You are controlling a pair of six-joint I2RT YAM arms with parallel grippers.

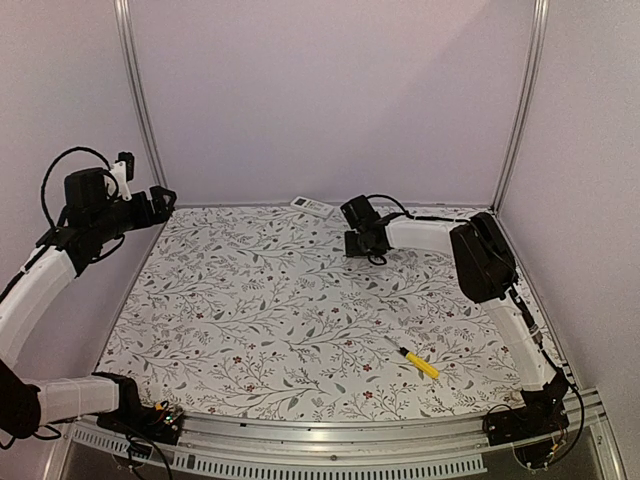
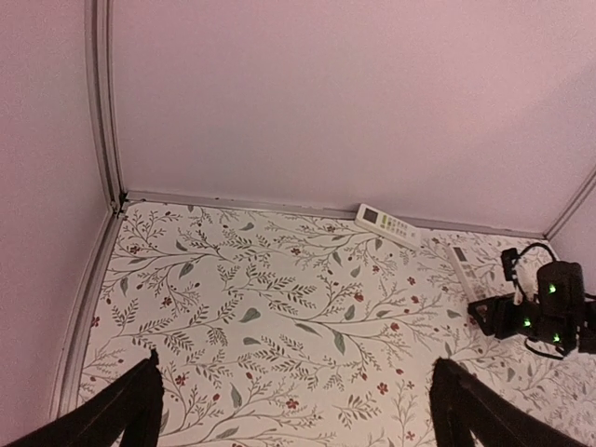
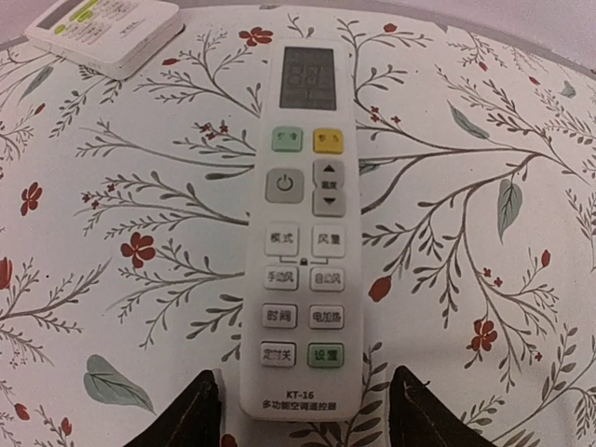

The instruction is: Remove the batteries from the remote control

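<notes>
The slim white remote control (image 3: 303,233) lies buttons up on the floral table, so its back is hidden. My right gripper (image 3: 307,374) is open, with one dark finger (image 3: 196,414) on each side of the remote's near end, not touching it. In the top view the right gripper (image 1: 362,245) is near the back of the table and covers this remote. The left wrist view shows the slim remote (image 2: 463,268) beside the right gripper (image 2: 540,312). My left gripper (image 1: 165,200) is open and empty, held high at the left (image 2: 294,358). No batteries are in view.
A broader white remote (image 1: 313,207) lies against the back wall, also in the left wrist view (image 2: 389,223) and the right wrist view (image 3: 102,33). A yellow-handled screwdriver (image 1: 415,362) lies at the front right. Walls enclose the table on three sides.
</notes>
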